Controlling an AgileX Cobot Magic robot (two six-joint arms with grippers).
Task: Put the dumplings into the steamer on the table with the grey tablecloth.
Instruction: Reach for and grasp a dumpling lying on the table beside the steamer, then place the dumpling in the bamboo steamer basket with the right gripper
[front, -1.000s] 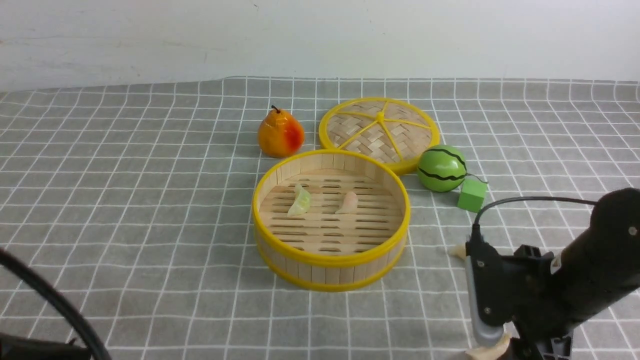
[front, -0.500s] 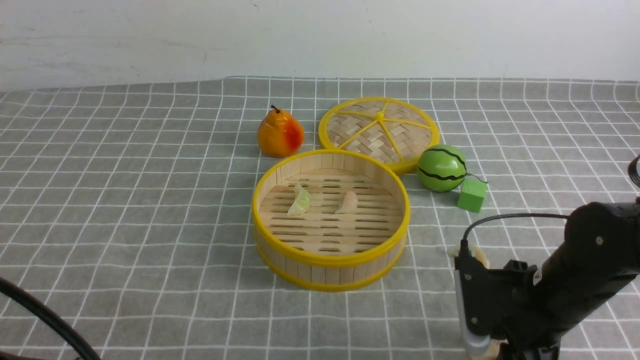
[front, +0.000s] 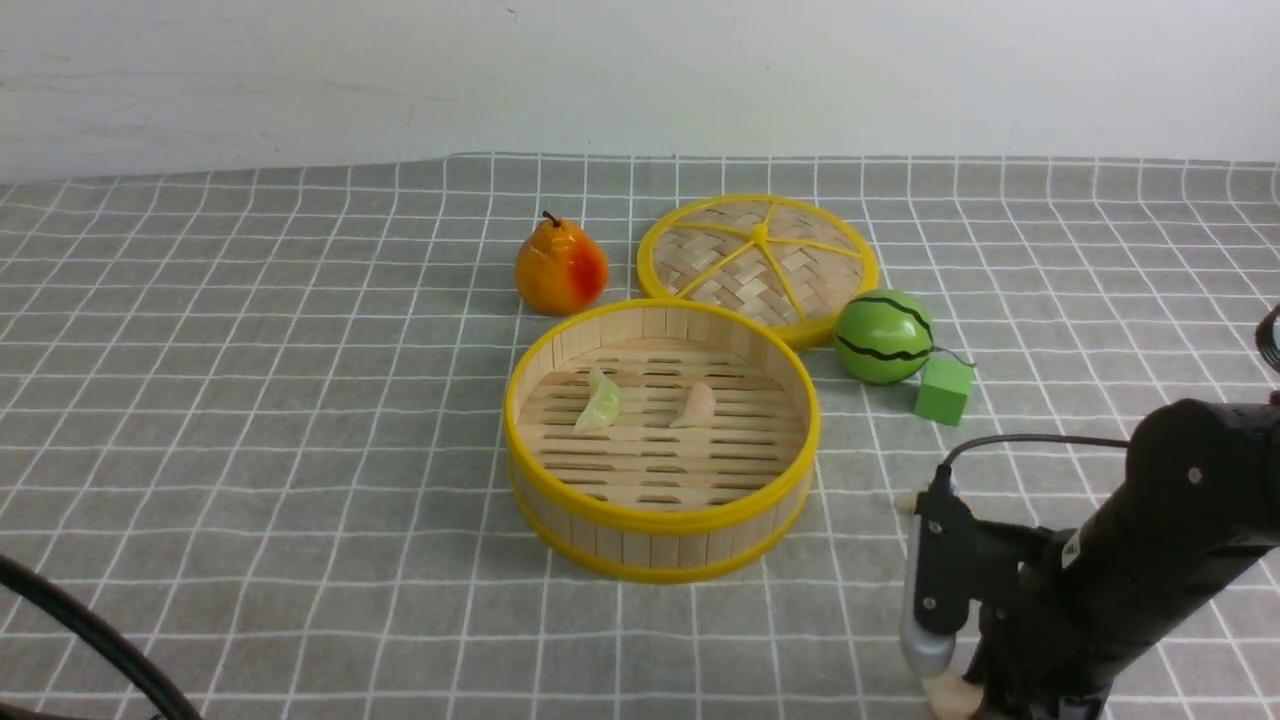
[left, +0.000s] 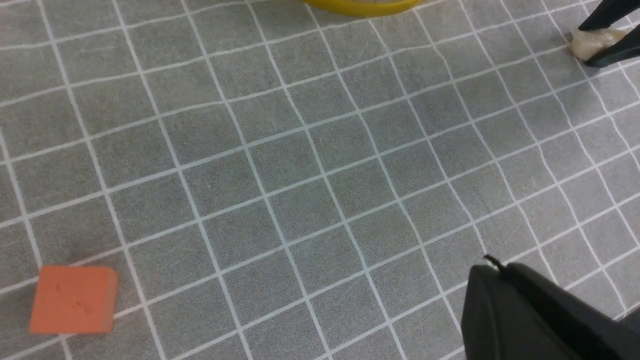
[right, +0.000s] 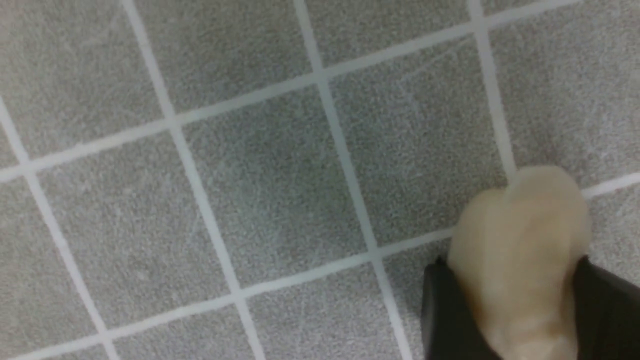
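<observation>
Lowered right hand (right: 517, 320) pinches cream crescent dumpling (right: 520, 235).

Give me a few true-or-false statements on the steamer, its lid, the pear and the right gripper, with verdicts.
The steamer holds two dumplings. True: a green dumpling and a pink dumpling.
The lid covers the steamer. False: the lid lies flat on the tablecloth behind the steamer.
The right gripper has a cream dumpling between its fingers. True.
The pear sits in the steamer. False: the pear stands on the tablecloth, outside.
</observation>
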